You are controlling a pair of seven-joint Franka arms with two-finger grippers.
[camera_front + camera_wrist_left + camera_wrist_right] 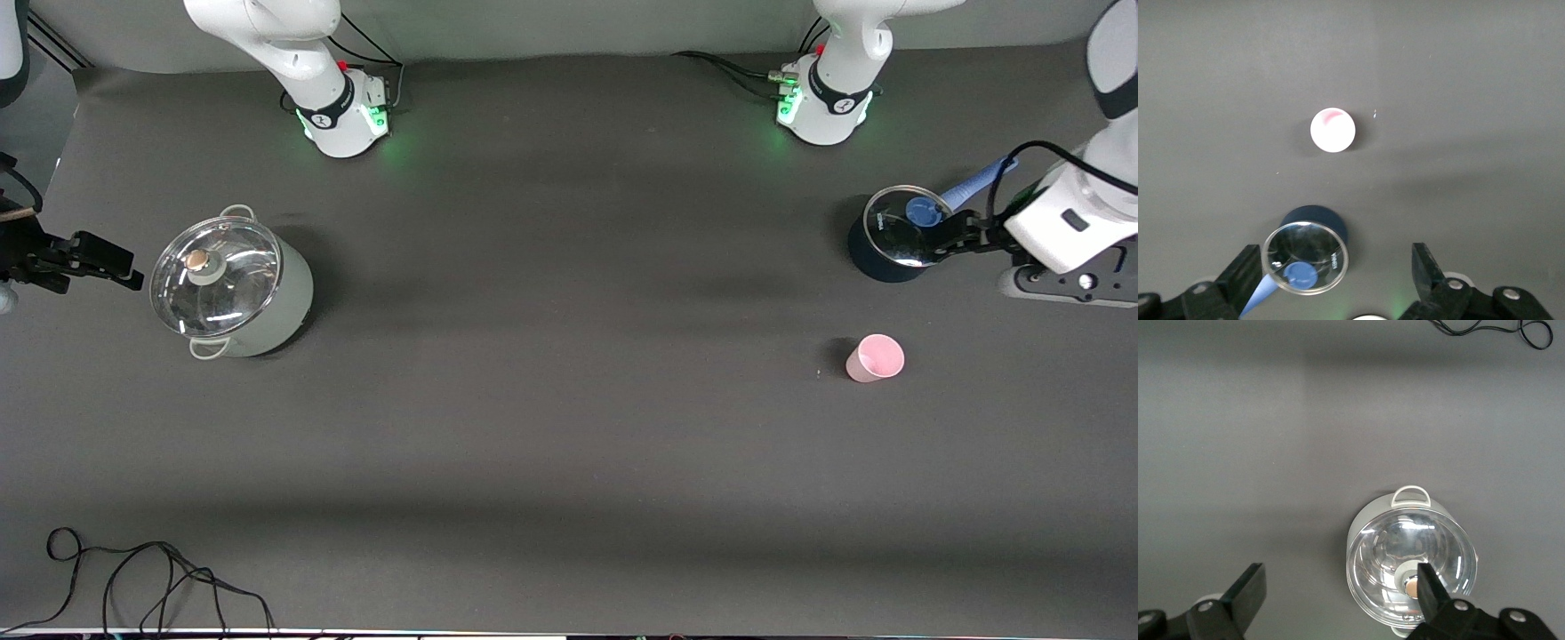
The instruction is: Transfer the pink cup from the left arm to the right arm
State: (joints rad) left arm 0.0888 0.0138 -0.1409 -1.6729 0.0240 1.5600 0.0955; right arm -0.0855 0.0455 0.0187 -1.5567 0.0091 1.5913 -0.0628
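- Step in hand, by judgement: first reach for the pink cup (876,357); not yet begun.
- Left gripper (941,244) up over the dark blue pot (893,236) at the left arm's end of the table, fingers spread wide, nothing held.
- Right gripper (89,258) up beside the grey pot (233,286) at the right arm's end, fingers also wide apart, empty, waiting.
- Cup upright on the table (569,427), mouth up, well apart from the left gripper and below it, nearer the front camera than the blue pot; clear of everything around.
- Best done, probably: swing off the blue pot first, centre over the cup, drop straight down with the fingers either side of the wall.
- Grip low on the cup, leaving the rim free for the second arm to take.
- Light squeeze advised; thin plastic likely to flex or pop out.
- Lift before carrying toward the middle; blue lid (1305,258) and its handle close by, risk of a knock.
- Count: one cup, two pots, two glass lids, two arms, two grippers, one loose black cable (133,569) near the front edge.
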